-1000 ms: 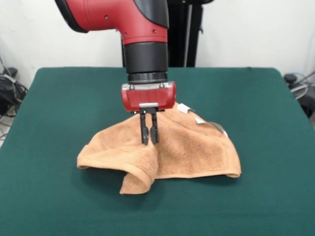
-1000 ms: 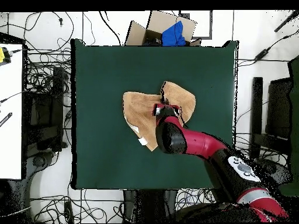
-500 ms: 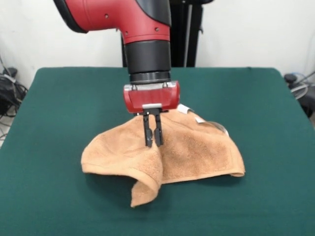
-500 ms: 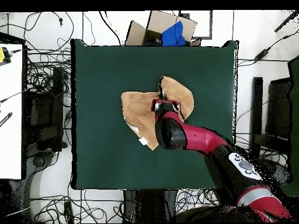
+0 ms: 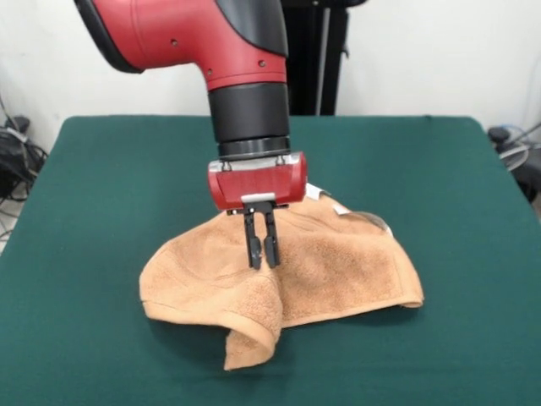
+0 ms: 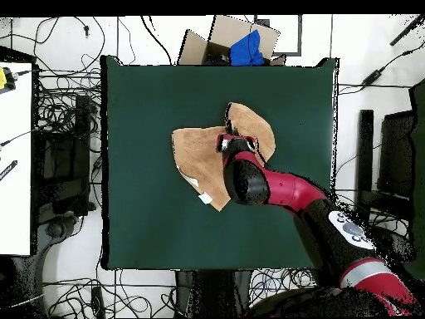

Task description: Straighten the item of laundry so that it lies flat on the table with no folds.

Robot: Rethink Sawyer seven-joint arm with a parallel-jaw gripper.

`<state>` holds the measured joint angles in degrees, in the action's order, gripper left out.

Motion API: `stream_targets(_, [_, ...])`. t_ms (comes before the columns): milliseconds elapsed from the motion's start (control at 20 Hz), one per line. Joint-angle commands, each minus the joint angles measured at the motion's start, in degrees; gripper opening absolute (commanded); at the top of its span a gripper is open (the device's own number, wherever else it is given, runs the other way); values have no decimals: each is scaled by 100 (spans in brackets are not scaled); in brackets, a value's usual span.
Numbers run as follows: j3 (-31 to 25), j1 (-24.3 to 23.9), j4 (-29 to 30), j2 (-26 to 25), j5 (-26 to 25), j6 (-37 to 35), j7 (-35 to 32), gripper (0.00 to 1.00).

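**A:** Which way does the towel [image 5: 338,262] run?

**B:** In the front view its long axis lies roughly along the table's [image 5: 101,194] width, from one side edge toward the other. It sits about midway between those side edges, rather nearer the front edge than the far one. It is not flat: the middle is pulled up into a peak, and one corner [image 5: 249,342] curls under and points at the front edge. The overhead view [image 6: 195,154] shows it around the middle of the tabletop, well clear of all four corners.

**A:** How many things are there?

**B:** One towel, one table, one arm [image 5: 245,76]. On the towel's far edge I count two small white tags [image 5: 325,199].

**A:** And the gripper [image 5: 261,255]?

**B:** It points down at a slant over the towel's raised middle. The two black fingers [image 5: 252,245] stand close together, only a thin gap between them, pinching a ridge of terry cloth at their tips. Nothing else touches them.
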<state>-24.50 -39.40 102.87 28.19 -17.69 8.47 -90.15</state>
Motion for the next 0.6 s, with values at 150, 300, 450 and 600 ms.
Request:
stream_targets(150, [-434, -1, -474, -461, -401, -164, -469, 0])
stream_targets(300, [-449, -88, -467, -469, -429, -244, -430, 0])
stream_targets(450, [-348, -131, -219, -318, -456, -161, -536, 0])
stream_targets(600, [-220, -107, 29, -157, -475, 34, -674, 0])
